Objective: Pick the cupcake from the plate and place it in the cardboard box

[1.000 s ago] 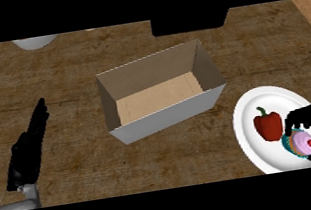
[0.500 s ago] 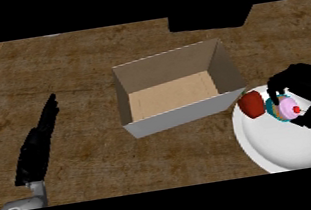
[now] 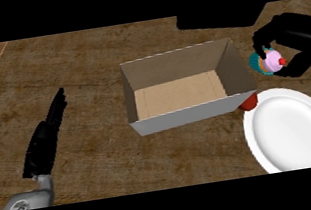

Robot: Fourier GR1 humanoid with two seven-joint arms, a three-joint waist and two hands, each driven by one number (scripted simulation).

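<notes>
On the dark wooden table, the black left hand is lying well to the left of the box, its fingers stretched out straight and holding nothing. The open brown cardboard box is sitting in the middle. A small red thing, mostly hidden, is peeking out between the box's front right corner and the round white plate. Beyond the plate, the black right hand is curling round the pink-frosted cupcake with a teal wrapper, holding it just beside the box's right wall, off the plate.
</notes>
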